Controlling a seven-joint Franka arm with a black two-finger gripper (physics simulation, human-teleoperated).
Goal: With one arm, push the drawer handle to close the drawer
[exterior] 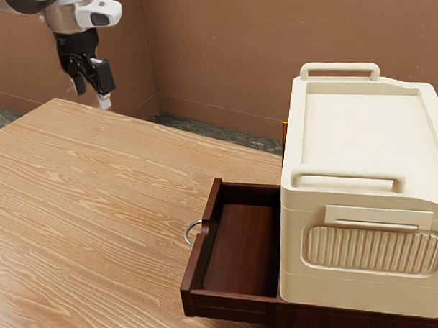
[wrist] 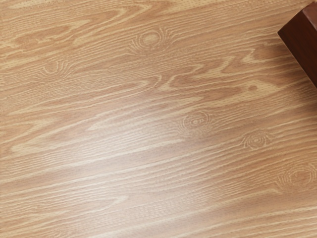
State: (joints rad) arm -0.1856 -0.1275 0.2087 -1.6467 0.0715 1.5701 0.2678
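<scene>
1. Wood-grained table [exterior: 116, 225]: its pale brown top runs from the foreground back to a far edge, which ends at a corner toward the exterior view's left.
2. Cream case [exterior: 367, 140]: upright on the cabinet, with a rounded rail along the near edge of its top, another along the far edge, and a ribbed panel on its near side.
3. Dark cabinet [exterior: 357, 327]: reddish-brown wood, directly beneath the case. The wrist view has a dark wooden corner [wrist: 301, 42] above the tabletop; whether it belongs to the cabinet or the drawer, I cannot tell.
4. White-and-black arm [exterior: 62, 16]: it comes in from the exterior view's upper left, at the table's far corner.
5. Drawer [exterior: 232, 305]: open, pulled well out of the cabinet toward the exterior view's left, its front board well apart from the table's far corner.
6. Black gripper [exterior: 92, 95]: pointing downward near the table's far corner, its two fingers spread with a gap between them, well apart from the drawer.
7. Drawer handle [exterior: 188, 233]: a curved, silvery piece on the outside of the drawer's front board, turned toward the exterior view's left.
</scene>
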